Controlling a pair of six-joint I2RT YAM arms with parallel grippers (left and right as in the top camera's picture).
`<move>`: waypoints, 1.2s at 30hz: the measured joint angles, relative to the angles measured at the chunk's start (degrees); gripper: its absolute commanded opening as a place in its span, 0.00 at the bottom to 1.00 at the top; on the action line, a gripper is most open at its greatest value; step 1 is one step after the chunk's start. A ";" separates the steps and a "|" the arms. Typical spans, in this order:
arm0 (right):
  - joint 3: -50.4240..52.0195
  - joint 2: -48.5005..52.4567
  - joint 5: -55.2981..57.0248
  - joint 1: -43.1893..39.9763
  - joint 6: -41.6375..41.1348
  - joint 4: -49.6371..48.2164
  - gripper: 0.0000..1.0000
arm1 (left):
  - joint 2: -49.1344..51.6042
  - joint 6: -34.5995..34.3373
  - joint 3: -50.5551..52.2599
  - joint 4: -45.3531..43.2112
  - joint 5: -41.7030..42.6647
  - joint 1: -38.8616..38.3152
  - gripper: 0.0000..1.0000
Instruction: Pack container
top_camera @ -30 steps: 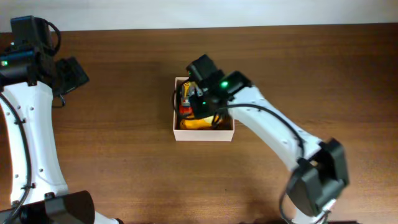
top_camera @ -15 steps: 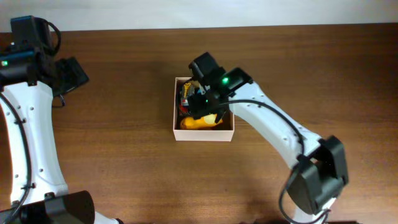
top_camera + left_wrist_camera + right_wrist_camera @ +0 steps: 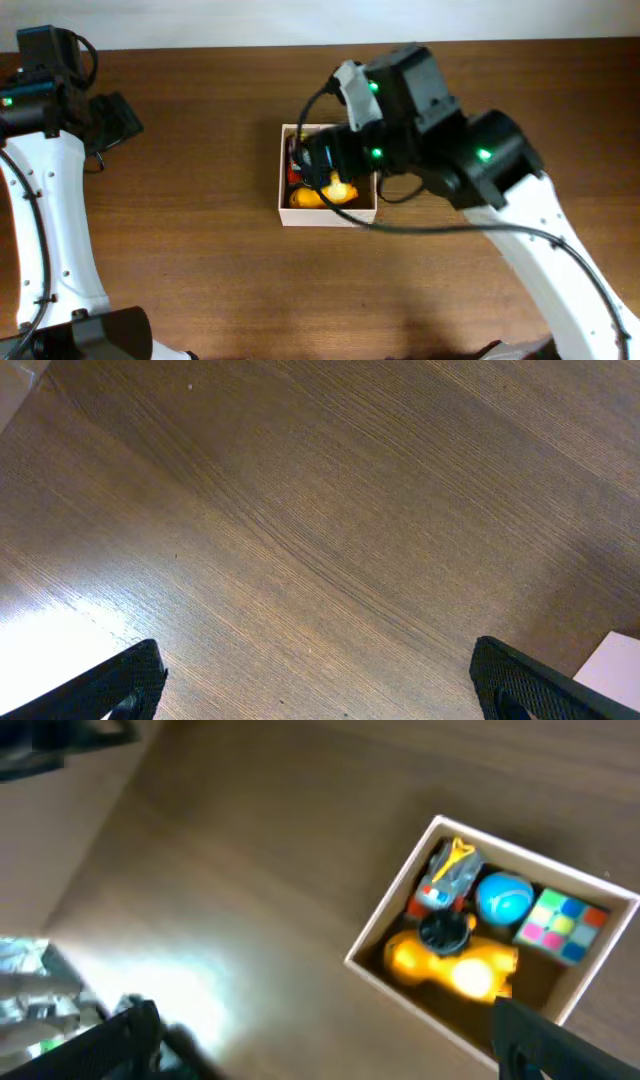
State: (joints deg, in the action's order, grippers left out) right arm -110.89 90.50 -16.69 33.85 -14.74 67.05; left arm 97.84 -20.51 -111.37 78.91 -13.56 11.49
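Observation:
The container [image 3: 328, 215], a shallow white-walled box, stands mid-table. The right wrist view shows the container [image 3: 415, 1008] from above. In it lie a yellow toy [image 3: 455, 965], a blue ball [image 3: 503, 898], a multi-coloured cube [image 3: 565, 923] and an orange-and-grey toy [image 3: 450, 870]. My right gripper [image 3: 340, 1040] hangs open high above the box, with nothing between its fingers. In the overhead view my right arm [image 3: 420, 110] covers the box's right and far edges. My left gripper [image 3: 120, 120] is open far to the left over bare wood, empty in the wrist view [image 3: 320, 685].
The table [image 3: 200, 270] is dark brown wood, and its far edge [image 3: 250, 46] meets a pale wall. A white corner [image 3: 615, 665] pokes into the lower right of the left wrist view. The left arm's white link [image 3: 60, 230] runs down the left side.
My right gripper went from about half open inside the container to fully open, and the arm rose well above it. The yellow toy now shows more fully in the box. The left arm stayed still.

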 measured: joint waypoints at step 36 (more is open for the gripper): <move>64.65 -65.35 3.80 -38.69 16.87 -17.92 0.99 | 0.00 0.00 0.04 0.04 0.00 0.00 0.99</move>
State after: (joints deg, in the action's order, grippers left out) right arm -46.24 25.15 -12.88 -4.84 2.13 49.12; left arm 97.84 -20.51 -111.33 78.96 -13.56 11.49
